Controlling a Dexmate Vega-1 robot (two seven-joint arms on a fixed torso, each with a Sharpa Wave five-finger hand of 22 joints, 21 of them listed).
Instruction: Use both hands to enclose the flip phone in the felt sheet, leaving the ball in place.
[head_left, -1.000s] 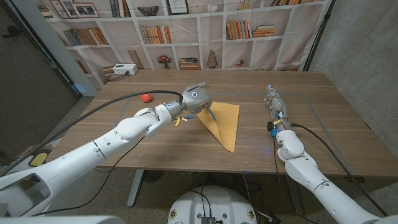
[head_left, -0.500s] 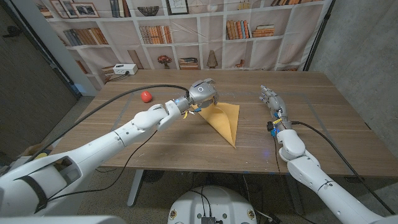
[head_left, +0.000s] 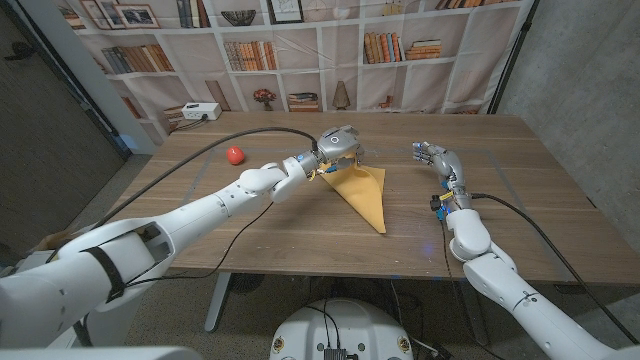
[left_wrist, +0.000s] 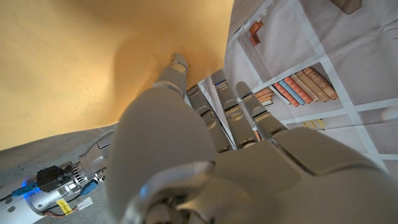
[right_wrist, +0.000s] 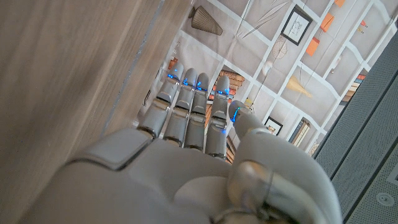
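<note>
Since a second ago the left hand (head_left: 340, 143) has carried the felt sheet's (head_left: 366, 194) corner farther back, fingers pinching it. Right hand (head_left: 436, 158) hovers right, fingers loosely apart, holding nothing. Ball (head_left: 235, 154) sits far left on the surface (head_left: 250, 215).

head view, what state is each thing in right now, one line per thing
felt sheet: folded into a triangle on the table, far corner lifted under the left hand
left hand: fingers curled down on the sheet's far corner; a firm grip cannot be told
right hand: holds nothing, fingers together, clear of the sheet
ball: resting on the table, apart from sheet and both hands
flip phone: hidden, state cannot be told
</note>
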